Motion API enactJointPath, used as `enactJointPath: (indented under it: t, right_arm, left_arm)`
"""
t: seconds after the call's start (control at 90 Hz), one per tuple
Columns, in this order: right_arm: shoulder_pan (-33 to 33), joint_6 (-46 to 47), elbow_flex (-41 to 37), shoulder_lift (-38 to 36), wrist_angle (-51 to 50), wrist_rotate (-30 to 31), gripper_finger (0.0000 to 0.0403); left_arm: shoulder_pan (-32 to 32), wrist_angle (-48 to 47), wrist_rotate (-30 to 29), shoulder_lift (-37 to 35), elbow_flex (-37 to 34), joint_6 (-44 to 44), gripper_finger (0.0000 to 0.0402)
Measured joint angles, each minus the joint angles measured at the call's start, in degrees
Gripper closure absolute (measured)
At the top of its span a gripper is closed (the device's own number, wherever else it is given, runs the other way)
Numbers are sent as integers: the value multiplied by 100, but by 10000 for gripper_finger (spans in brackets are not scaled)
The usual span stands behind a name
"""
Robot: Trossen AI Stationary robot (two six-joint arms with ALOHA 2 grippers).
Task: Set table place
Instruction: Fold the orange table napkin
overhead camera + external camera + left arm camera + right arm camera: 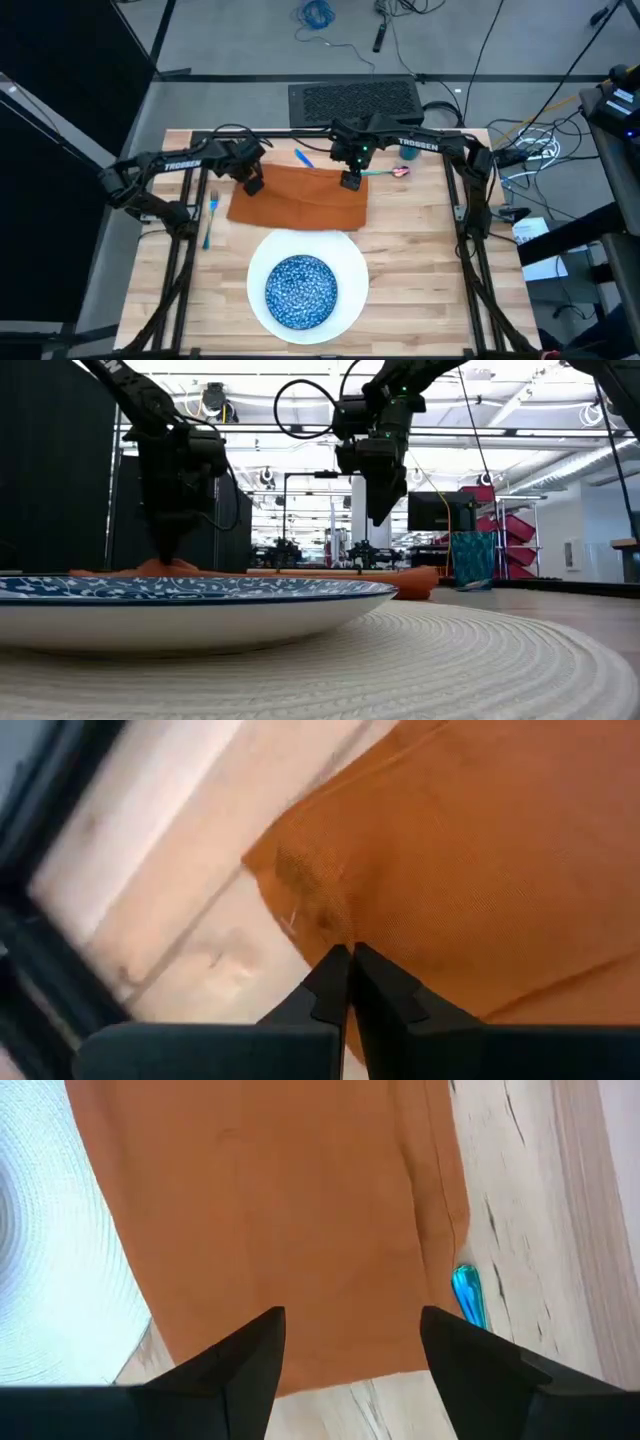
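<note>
While the left gripper (251, 186) pinches the napkin (300, 196) corner shut, the right gripper (351, 182) hovers open, empty. Napkin step underway; next, prob. drag it beside the plate (352, 262) w/o bunching.

The high view looks straight down on the whole counter (420, 260) from far above. The low view sits at counter height, close behind the plate (200, 622), facing level into the room. The left wrist view looks down, very close, onto a corner of the orange napkin (480, 870); the right wrist view, higher, shares that napkin (280, 1220) and a blue utensil (467, 1294)
</note>
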Motion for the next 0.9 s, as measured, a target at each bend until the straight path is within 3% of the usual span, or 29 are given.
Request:
enactJointPath:
  t: [0.322,0.5,0.589,0.744,0.811,0.9]
  right_arm:
    - [-1,50,0,0,-92,-4,183]
    - [0,66,0,0,-247,-5,183]
    - [-1,-24,-19,0,-520,-5,183]
    - [-89,-193,-460,-89,-600,-19,183]
    - [-205,-188,-739,-229,-362,-17,183]
    - [-355,-19,-1184,-440,114,-13,183]
  left_arm:
    - [-75,-14,403,31,0,377,394]
    - [-143,162,562,28,0,824,344]
    - [-140,187,607,28,32,608,312]
    - [-320,181,1140,-180,113,615,275]
    - [-437,221,1106,-457,202,722,270]
    - [-569,187,574,-937,312,794,270]
